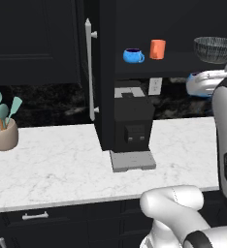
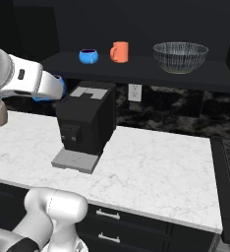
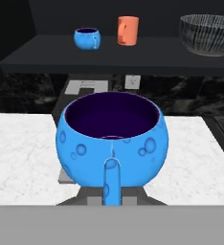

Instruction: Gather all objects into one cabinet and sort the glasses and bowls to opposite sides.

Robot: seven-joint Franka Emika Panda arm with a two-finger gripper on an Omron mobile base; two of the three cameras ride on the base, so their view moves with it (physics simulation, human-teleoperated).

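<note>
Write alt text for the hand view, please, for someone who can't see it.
A bright blue mug sits close up, handle toward the camera, above a white marble counter. Behind it, a dark shelf carries a second blue mug, an orange cup and a striped bowl.

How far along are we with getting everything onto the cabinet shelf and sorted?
Done: one blue mug and the orange cup sit toward one side of the cabinet shelf, the bowl toward the other. In hand: the gripper is shut on the second blue mug, above the counter. Left: set it beside the other mug.
</note>
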